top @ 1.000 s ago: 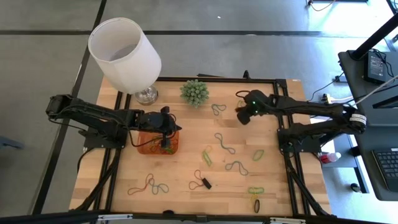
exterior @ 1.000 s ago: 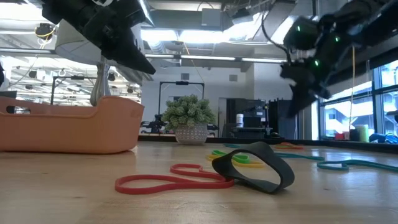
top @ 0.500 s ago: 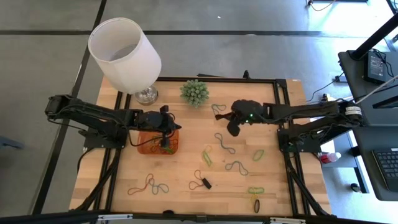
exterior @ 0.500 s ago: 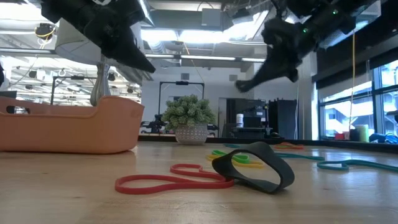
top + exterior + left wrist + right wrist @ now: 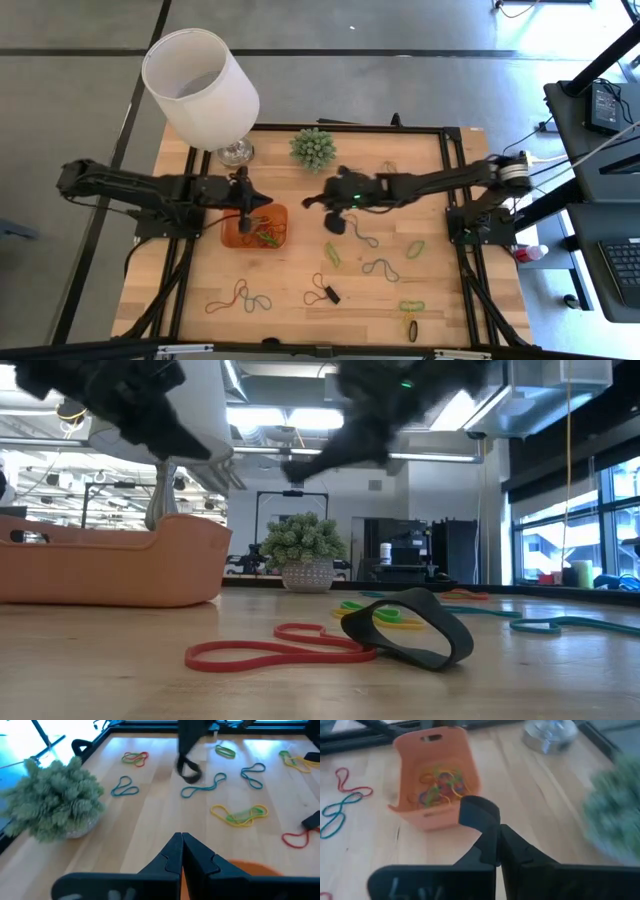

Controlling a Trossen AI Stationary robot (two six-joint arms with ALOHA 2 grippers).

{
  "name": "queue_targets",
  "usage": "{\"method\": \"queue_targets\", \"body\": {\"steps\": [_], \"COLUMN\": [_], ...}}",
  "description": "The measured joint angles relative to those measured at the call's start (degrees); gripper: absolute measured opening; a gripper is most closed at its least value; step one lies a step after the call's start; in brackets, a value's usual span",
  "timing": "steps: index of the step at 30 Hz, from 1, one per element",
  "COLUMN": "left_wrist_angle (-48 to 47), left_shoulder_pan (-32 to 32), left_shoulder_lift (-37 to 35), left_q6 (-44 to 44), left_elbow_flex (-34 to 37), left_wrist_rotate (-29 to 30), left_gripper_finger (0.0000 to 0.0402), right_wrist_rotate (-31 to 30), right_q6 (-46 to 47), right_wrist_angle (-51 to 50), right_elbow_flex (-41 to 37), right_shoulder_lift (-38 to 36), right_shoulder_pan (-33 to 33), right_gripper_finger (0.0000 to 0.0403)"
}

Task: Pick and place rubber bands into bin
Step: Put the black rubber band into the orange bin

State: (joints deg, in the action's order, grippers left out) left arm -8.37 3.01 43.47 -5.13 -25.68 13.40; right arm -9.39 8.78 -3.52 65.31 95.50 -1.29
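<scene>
Overhead, the wooden table (image 5: 300,300) carries a white lamp (image 5: 200,85) at its far left corner and a spiky plant (image 5: 313,148) beside it. Next down in size, the orange bin (image 5: 231,232) sits left of centre with a tangle of rubber bands (image 5: 440,785) inside; more loops lie scattered across the boards. Above the bin's far edge hangs the left gripper (image 5: 262,199), fingers pressed together and empty. Reaching in mid-table, the right gripper (image 5: 312,201) has its fingers pinched on a black band (image 5: 187,769) that dangles below.
</scene>
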Motion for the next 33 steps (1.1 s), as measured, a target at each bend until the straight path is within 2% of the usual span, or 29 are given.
{"method": "queue_targets", "body": {"steps": [10,17,25,29,33], "left_wrist_angle": [0.8,0.8,0.4,0.4,0.4], "left_shoulder_pan": [0.0,0.0,0.0,0.0,0.0], "left_shoulder_lift": [-10.5,-14.2,-14.8,-14.8,-14.7], "left_q6": [-0.3,-1.0,-1.8,-1.9,-2.6], "left_elbow_flex": [6.5,8.9,9.1,9.1,9.1], "left_wrist_rotate": [0.6,0.4,-1.1,-1.1,-1.1], "left_gripper_finger": [0.0003,0.0003,0.0003,0.0002,0.0003], "right_wrist_rotate": [2.6,5.2,5.2,5.2,5.2], "right_q6": [-10.4,-13.6,-13.9,-13.8,-13.8], "right_wrist_angle": [-16.0,-24.2,-31.5,-32.0,-32.0], "right_elbow_flex": [31.9,48.2,59.2,59.9,59.9], "right_shoulder_lift": [23.0,36.3,46.0,46.8,46.8], "right_shoulder_pan": [-1.7,-1.8,-1.8,-1.8,-1.8], "right_gripper_finger": [0.0005,0.0005,0.0005,0.0015,0.0045]}}
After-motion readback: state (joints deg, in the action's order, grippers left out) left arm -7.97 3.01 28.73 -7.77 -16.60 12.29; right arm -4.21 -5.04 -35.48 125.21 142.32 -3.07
